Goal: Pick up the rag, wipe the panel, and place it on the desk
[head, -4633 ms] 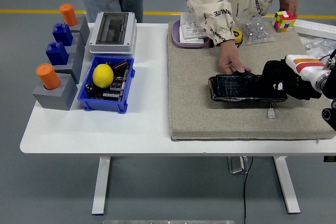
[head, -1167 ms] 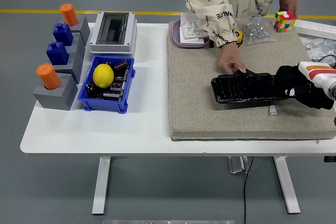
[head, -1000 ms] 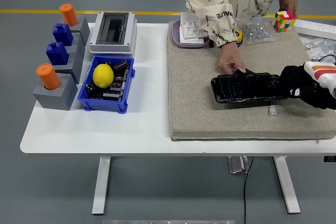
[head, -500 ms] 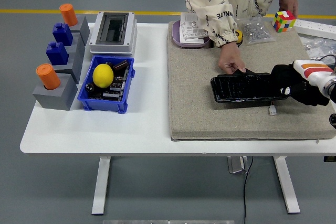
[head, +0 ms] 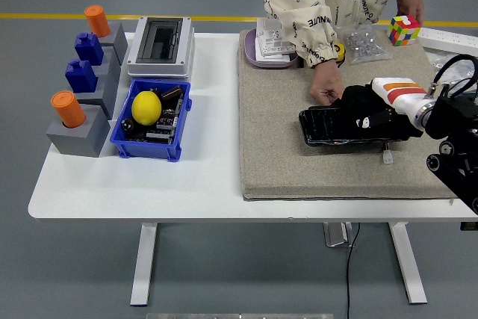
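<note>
i see my right hand (head: 367, 110) reaching in from the right edge of the table (head: 112, 184), its black fingers curled over a dark rag (head: 357, 104) and pressing it onto the black panel (head: 336, 126); the rag blends into the glove, so i can only just make out its bunched edge on the panel's upper middle part. the panel lies flat on the tan mat (head: 284, 132) that covers the right half of the table, nearer the right edge than the middle. a person at the far edge holds the panel's far left corner with one hand (head: 326, 84), just beside my fingers, while their other hand rests at the rubik's cube (head: 402, 29) in the far right corner. at the left end sit the blue bin (head: 123, 140) with a yellow lemon (head: 146, 107), the grey blocks (head: 78, 128) with orange and blue caps, and a grey switch box (head: 160, 47) toward the far edge.
</note>
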Motion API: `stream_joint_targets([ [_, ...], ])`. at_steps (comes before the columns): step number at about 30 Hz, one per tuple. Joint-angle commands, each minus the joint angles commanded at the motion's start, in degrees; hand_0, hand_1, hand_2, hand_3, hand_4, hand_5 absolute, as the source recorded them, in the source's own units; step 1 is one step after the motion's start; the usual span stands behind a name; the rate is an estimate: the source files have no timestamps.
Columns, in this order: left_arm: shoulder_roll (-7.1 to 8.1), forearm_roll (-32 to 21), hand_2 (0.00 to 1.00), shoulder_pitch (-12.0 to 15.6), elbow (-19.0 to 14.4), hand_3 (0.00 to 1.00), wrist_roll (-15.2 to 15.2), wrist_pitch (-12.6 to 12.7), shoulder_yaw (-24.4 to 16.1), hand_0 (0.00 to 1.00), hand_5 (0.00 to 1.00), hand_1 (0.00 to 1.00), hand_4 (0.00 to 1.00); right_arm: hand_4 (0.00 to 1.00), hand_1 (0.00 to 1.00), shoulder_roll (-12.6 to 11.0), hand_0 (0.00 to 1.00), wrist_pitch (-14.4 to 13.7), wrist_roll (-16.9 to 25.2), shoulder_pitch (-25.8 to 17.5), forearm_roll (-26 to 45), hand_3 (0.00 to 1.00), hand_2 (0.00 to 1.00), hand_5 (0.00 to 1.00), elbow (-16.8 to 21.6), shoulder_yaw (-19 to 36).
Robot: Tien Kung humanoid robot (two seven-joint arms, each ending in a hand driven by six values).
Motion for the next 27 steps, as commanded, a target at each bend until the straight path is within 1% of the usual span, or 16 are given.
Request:
stream_joint_targets([
  [16,0.27,0.15,0.746,-0.02,0.00,0.566,-0.05,-0.03,0.31,0.649,0.482,0.698,0.599,0.798,0.452,5.66,0.304,0.04,-0.58,2.79,1.40,0.497,0.498,0.245,2.09,-7.63],
  [23,0.39,0.26,0.746,0.15,0.00,0.566,0.00,-0.04,0.39,0.649,0.481,0.698,0.599,0.799,0.452,7.36,0.306,0.02,-0.72,3.34,1.94,0.497,0.498,0.246,2.54,-10.33],
  [27,0.44,0.32,0.747,0.18,0.00,0.566,0.03,-0.05,0.40,0.650,0.482,0.698,0.599,0.800,0.453,7.81,0.306,0.02,-0.78,3.49,2.14,0.497,0.498,0.247,2.58,-11.26],
])
